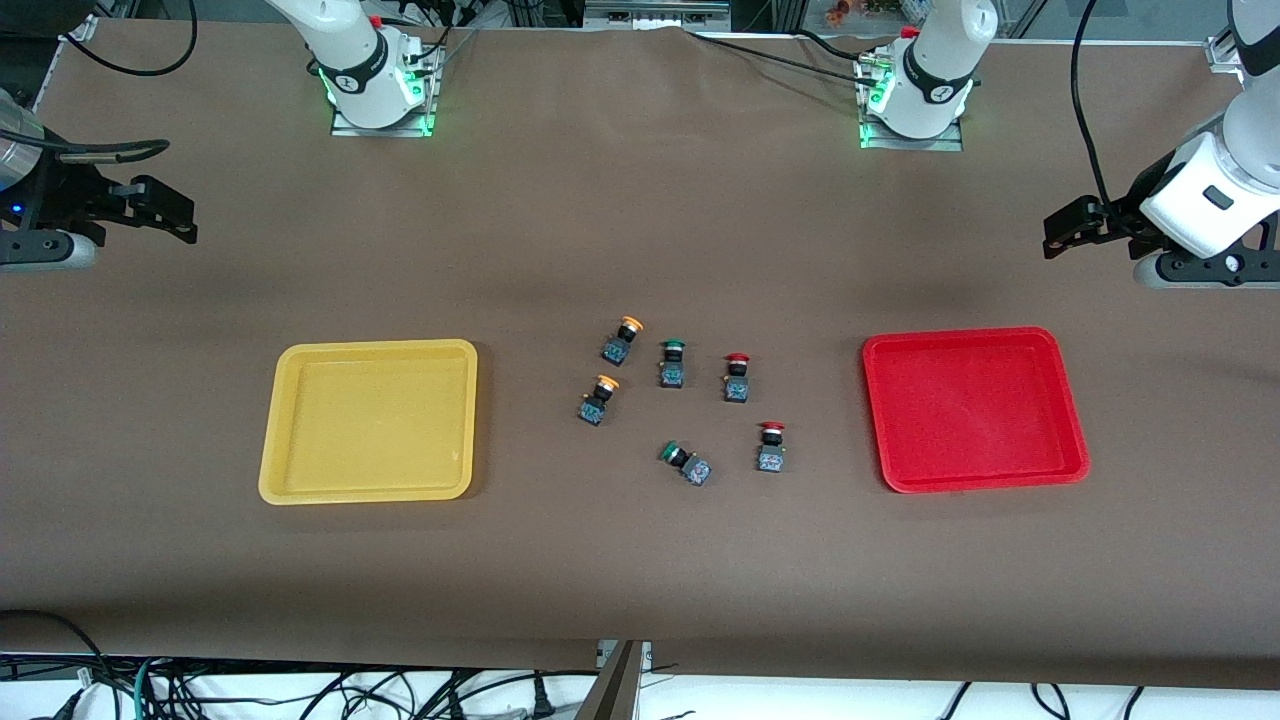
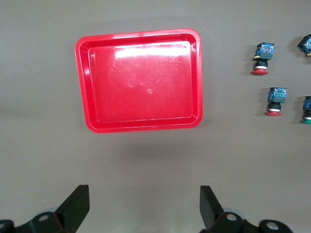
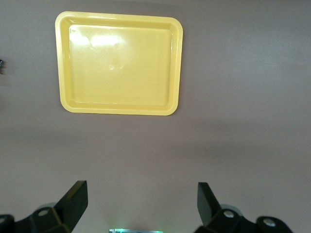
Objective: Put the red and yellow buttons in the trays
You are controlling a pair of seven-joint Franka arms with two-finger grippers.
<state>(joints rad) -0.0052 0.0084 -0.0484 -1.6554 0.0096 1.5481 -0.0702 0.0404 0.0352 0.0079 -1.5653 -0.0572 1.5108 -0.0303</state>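
On the brown desk (image 1: 640, 560), nearest the front camera among the six switches, a green-capped button (image 1: 685, 462) lies tipped on its side, and just beside it toward my left arm's end lies one red button (image 1: 770, 446). A little farther from the camera come the lower yellow button (image 1: 597, 399) and the second red button (image 1: 737, 377). Another green-capped button (image 1: 672, 363) sits between those two, and farthest of the group is the upper yellow button (image 1: 622, 339). None of them touches another.

The yellow tray (image 1: 300, 420) lies toward my right arm's end of the desk and the red tray (image 1: 1070, 420) toward my left arm's end, with the cluster of switches between them, well apart from both. Both trays hold nothing.

My left end effector (image 1: 1062, 226) hangs over bare desk at my left arm's end, farther from the camera than the red tray, its fingers (image 2: 77, 206) spread wide and released, gripping nothing. In my left wrist view the red tray (image 2: 141, 80) lies whole, and both red buttons show at its side.

My right end effector (image 1: 168, 210) hangs over bare desk at my right arm's end, fingers (image 3: 75, 200) likewise spread and released, with the yellow tray (image 3: 119, 63) whole in my right wrist view. All four task buttons lie well apart from both end effectors.
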